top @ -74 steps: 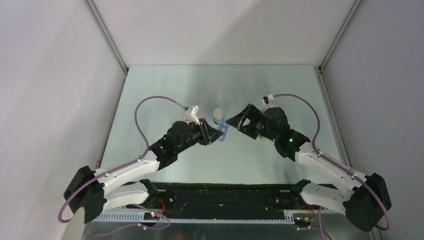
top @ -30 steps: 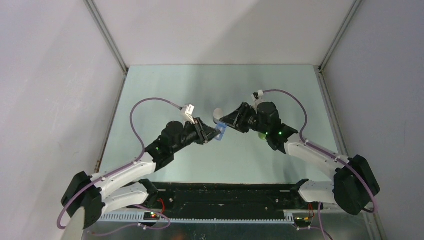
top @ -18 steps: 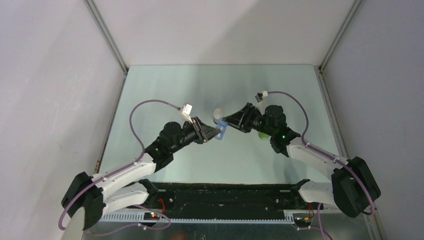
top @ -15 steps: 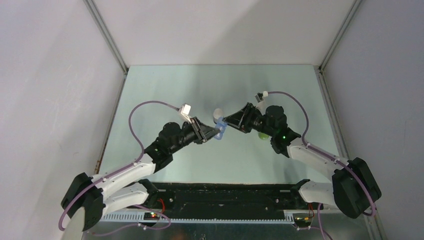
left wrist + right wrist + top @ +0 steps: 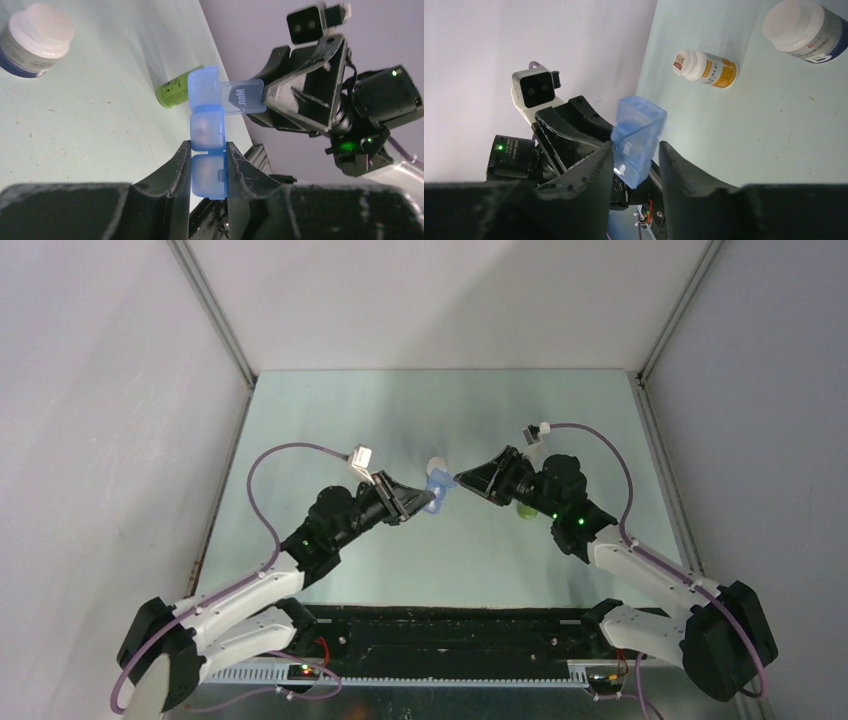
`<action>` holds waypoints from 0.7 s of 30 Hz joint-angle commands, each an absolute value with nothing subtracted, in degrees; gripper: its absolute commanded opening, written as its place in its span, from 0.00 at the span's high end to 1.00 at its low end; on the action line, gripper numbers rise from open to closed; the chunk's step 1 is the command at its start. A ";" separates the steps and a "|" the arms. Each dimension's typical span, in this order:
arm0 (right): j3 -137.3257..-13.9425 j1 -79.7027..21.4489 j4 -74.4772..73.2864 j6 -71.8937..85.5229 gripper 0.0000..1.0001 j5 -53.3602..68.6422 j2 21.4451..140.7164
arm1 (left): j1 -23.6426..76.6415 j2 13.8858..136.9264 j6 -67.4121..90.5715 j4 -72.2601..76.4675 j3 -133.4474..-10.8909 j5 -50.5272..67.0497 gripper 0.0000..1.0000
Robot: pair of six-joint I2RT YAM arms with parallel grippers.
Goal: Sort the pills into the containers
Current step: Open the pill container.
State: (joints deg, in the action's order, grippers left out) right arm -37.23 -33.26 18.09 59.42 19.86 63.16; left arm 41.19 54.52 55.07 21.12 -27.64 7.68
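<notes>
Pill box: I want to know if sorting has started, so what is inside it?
Nothing shows inside the blue pill box, clamped in the left tool. One lid stands open, but no view looks into that compartment; cloudy walls blur the rest.

Tabletop [image 5: 330,410]: pale green, matte, centre of frame; soft glare band across middle. Walls: rear wall [image 5: 440,300], left wall [image 5: 100,440] and right wall [image 5: 770,420], plain grey-white. Corner posts: metal, upper left [image 5: 211,310], upper right [image 5: 680,310]. Black rail [image 5: 450,625] along bottom edge. Light: diffuse, even.
</notes>
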 commanded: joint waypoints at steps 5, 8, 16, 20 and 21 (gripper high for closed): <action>-34.27 -33.04 18.26 58.43 0.74 19.43 62.26 | 40.87 49.48 54.76 25.87 -29.69 6.48 1.00; -34.04 -32.73 21.04 58.72 0.79 21.35 62.77 | 40.82 49.17 54.67 25.50 -29.71 6.53 1.00; -34.01 -31.81 26.71 58.29 0.55 25.61 63.37 | 40.85 49.28 54.82 25.48 -29.71 6.81 1.00; -33.90 -31.60 29.39 58.39 0.43 27.30 63.44 | 40.79 49.53 55.04 25.75 -29.83 7.12 1.00; -33.82 -31.59 29.81 58.76 0.43 27.41 63.54 | 40.83 49.63 55.16 25.84 -29.81 7.25 1.00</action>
State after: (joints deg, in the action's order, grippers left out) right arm -33.91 -31.92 23.68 59.07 25.04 63.31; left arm 40.95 50.41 55.05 22.24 -27.64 6.68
